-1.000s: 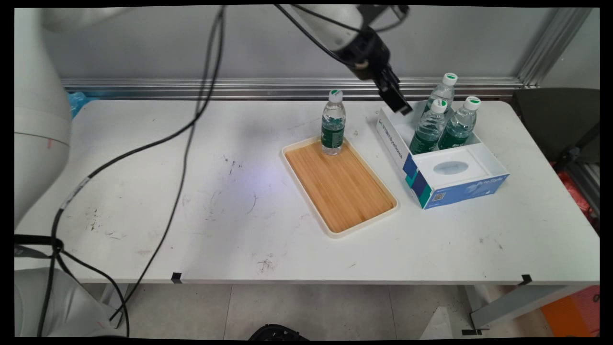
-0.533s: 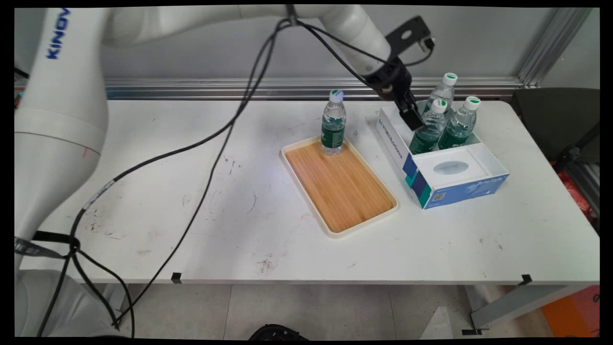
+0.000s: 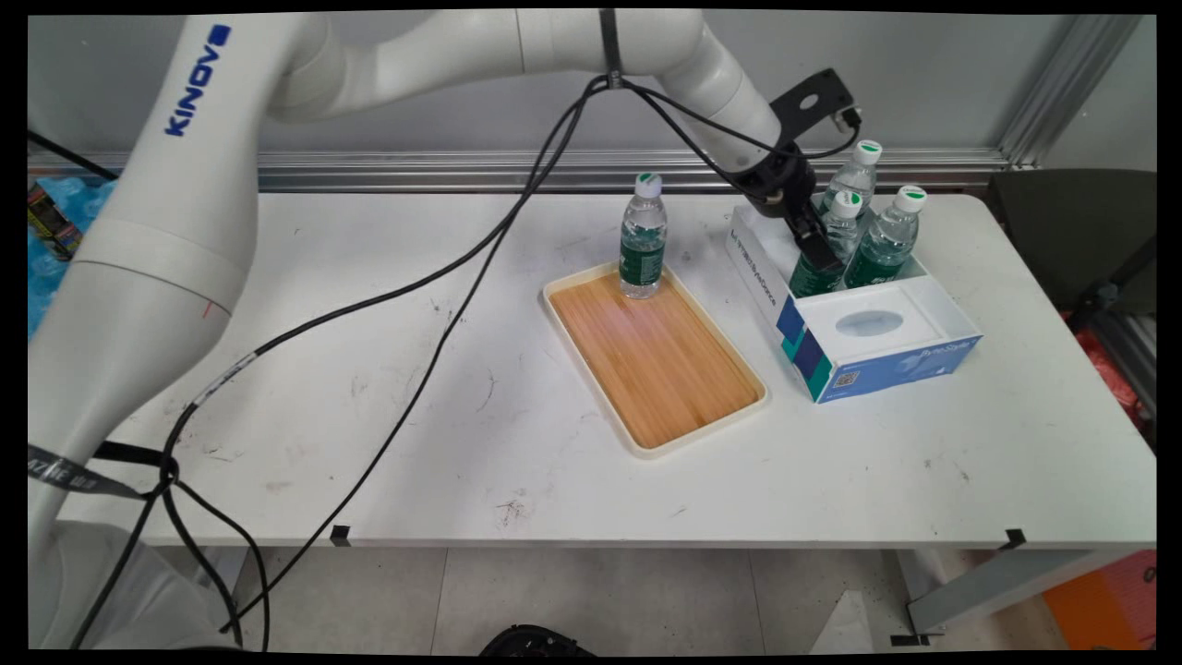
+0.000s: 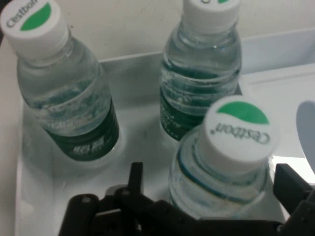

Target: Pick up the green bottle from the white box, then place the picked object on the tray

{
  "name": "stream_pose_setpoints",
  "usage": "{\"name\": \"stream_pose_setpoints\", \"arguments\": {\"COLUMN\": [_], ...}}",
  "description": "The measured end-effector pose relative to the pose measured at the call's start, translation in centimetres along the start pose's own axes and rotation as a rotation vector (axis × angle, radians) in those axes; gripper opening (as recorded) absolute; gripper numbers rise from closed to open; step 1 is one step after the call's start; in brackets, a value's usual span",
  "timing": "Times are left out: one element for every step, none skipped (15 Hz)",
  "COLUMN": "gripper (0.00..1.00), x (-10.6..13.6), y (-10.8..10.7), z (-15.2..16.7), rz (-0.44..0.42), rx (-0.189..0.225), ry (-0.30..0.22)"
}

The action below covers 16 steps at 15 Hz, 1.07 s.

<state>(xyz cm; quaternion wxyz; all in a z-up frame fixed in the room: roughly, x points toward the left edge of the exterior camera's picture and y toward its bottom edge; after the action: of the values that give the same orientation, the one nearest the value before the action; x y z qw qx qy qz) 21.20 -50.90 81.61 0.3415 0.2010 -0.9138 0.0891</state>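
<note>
The front bottle (image 3: 842,226) stands upright in the far compartment of the blue and white box (image 3: 868,365), at the right of the white table (image 3: 416,434); it is clear, with a green label and a white cap marked with a green patch; the gripper (image 3: 817,251) reaches down into that compartment from the upper left and is spread wide, released, with this bottle between its two fingers (image 4: 136,173); in the hand view one finger rises on each side of the bottle's shoulder, and a gap shows between the finger on the picture's left and the bottle, while on the other side I cannot tell whether finger and bottle touch; two like bottles share the compartment, the rear bottle (image 3: 857,166) behind it by the wall and the right-hand bottle (image 3: 888,235) just beside it, all three close together; the near part of the box is a white insert with an oval hollow (image 3: 869,323); to the left of the box, apart from it, a tray (image 3: 646,450) with a cream rim and a wooden floor lies at a slant, and a fourth bottle (image 3: 642,245) stands upright on its far corner; black cables (image 3: 443,314) hang from the arm across the table's left half
</note>
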Motion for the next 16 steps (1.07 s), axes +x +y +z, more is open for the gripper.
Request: {"name": "stream_pose_setpoints", "arguments": {"gripper": [1.0, 1.0, 0.0, 0.0, 0.0, 0.0, 0.0, 0.0, 0.0, 0.0, 0.0, 0.0, 0.0, 0.0, 0.0, 0.0], "x": [0.0, 0.1, 0.1, 0.1, 0.1, 0.1, 0.0, 0.1, 0.1, 0.2, 0.2, 0.4, 0.5, 0.7, 1.0, 1.3], "y": [-0.1, -0.1, -0.2, -0.3, -0.3, -0.3, -0.3, -0.3, -0.2, -0.2, -0.1, -0.1, 0.0, 0.1, 0.1, 0.3], "z": [0.2, 0.4, 0.6, 0.7, 0.8, 0.7, 0.6, 0.5, 0.2, -0.1, -0.4, -0.9, -1.2, -1.7, -2.4, -3.2], "rz": [-0.003, -0.008, -0.012, -0.015, -0.018, -0.021, -0.023, -0.024, -0.024, -0.023, -0.021, -0.016, -0.011, -0.005, 0.002, 0.009], "rx": [-0.001, -0.003, -0.005, -0.007, -0.009, -0.011, -0.014, -0.018, -0.02, -0.022, -0.023, -0.025, -0.026, -0.026, -0.025, -0.023], "ry": [0.002, 0.005, 0.009, 0.011, 0.012, 0.013, 0.012, 0.013, 0.013, 0.014, 0.015, 0.017, 0.018, 0.021, 0.026, 0.031]}}
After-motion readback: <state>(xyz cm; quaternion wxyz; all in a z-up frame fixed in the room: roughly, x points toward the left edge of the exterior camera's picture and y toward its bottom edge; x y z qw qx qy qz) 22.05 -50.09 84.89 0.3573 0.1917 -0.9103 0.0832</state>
